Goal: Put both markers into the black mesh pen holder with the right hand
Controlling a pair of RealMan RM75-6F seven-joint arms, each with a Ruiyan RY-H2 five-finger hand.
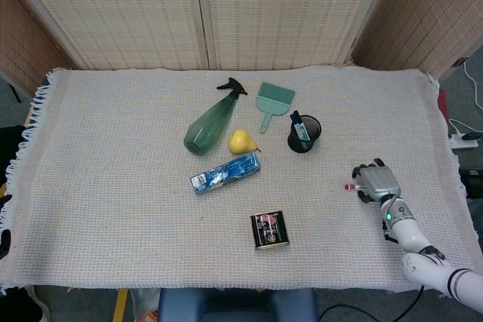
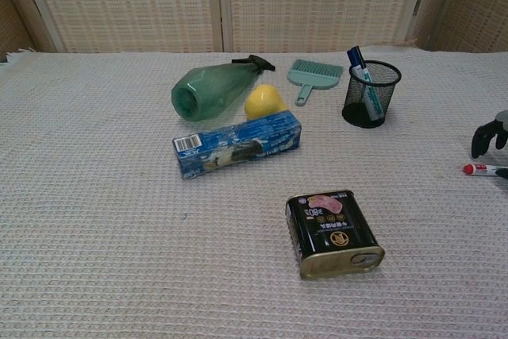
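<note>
One blue-capped marker [image 2: 361,77] is already standing in the black mesh pen holder [image 2: 371,94], while the red-capped marker [image 2: 481,169] is lying flat on the woven cloth [image 1: 113,186] well to the right of the holder, near the table's right side. The right hand [image 1: 376,182] is being held palm-down directly over this marker, its dark fingers [image 2: 482,136] curled downward around it; whether the marker is actually being pinched cannot be told, since in the chest view the hand is cut off by the frame edge and in the head view the marker's body is hidden beneath the palm, with only the red tip showing. Of the left hand, only the dark fingertips are being shown, at the left edge of the head view. For the grasp to be done well, the marker should probably be pinched near its middle, so that it is not tipped on lifting, and should then be turned upright before being carried over the holder's rim and lowered beside the marker already inside.
</note>
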